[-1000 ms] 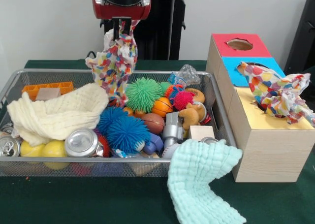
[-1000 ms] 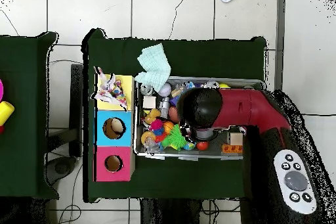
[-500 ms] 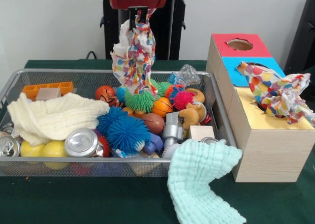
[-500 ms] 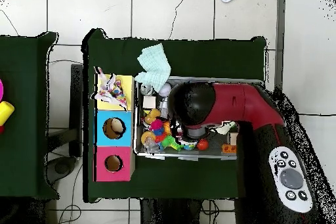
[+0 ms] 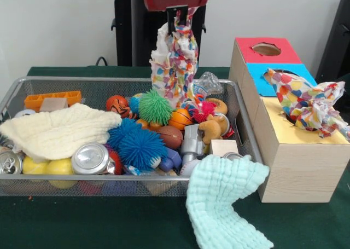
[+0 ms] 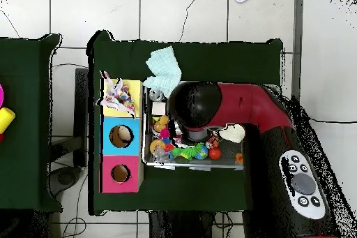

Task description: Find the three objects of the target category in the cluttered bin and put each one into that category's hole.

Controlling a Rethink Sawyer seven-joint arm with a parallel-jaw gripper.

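My gripper [image 5: 178,19] comes down from the top of the front view, shut on a crumpled whitish wrapper [image 5: 175,60] with red, yellow and blue patches. The wrapper hangs above the right half of the silver wire mesh bin [image 5: 33,85]. A second wrapper [image 5: 306,104] lies on the wooden box [image 5: 298,167], over its yellow part; it also shows in the overhead view [image 6: 116,97]. In the overhead view my arm [image 6: 230,109] covers much of the bin [image 6: 194,167] and hides the gripper. No third wrapper shows.
The bin holds a cream cloth [image 5: 57,129], spiky balls [image 5: 138,145], cans [image 5: 90,157], small sports balls and toys. A mint cloth [image 5: 221,202] hangs over the bin's front right corner. The box has red [image 5: 266,49] and blue [image 5: 262,76] holed sections.
My gripper has carried the wrapper rightward across the bin toward the box. The wrapper hangs straighter now. The cream cloth has settled flatter. The wrapper on the box has not moved.
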